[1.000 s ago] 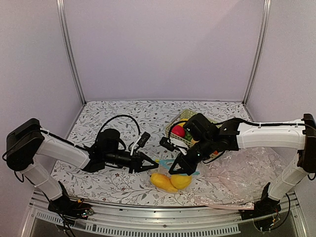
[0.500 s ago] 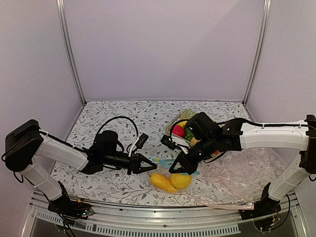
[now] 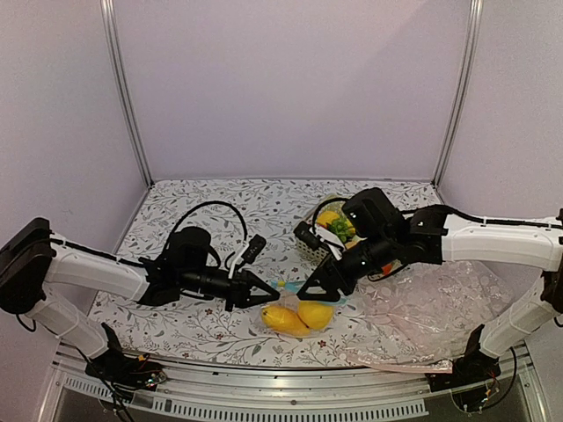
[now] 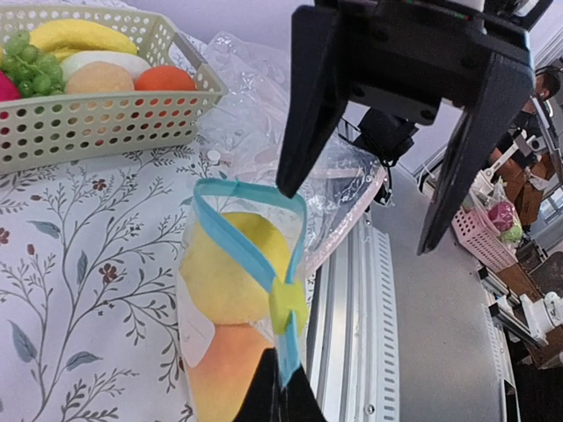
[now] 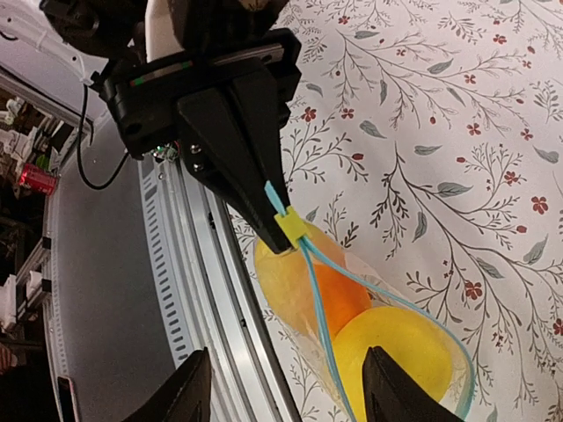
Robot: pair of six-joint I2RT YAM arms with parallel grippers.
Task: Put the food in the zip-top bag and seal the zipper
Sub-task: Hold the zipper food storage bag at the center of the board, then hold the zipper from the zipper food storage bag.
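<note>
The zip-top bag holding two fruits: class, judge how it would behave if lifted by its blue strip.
Probably floppy: the zip-top bag is thin clear film draped over the yellow fruit and orange fruit. Likely bottom-heavy, sagging below the zipper, which the left gripper pinches at one end. The rounded fruits may shift inside.

The zip-top bag [image 3: 297,318] hangs from the left gripper above the table [image 3: 193,207], close to the table's front edge. Both pieces of the food [image 3: 286,321] are contained in the bag, side by side. The zipper [image 4: 251,251] is located along the bag's far edge. The left gripper [image 3: 274,294] is positioned at the bag's left rear corner, in contact with the zipper's end. The right gripper [image 3: 321,288] is positioned just behind and above the bag. The basket [image 4: 97,123] is set behind the bag, to the right. The plastic sheet [image 3: 431,316] is spread to the right of the bag.
</note>
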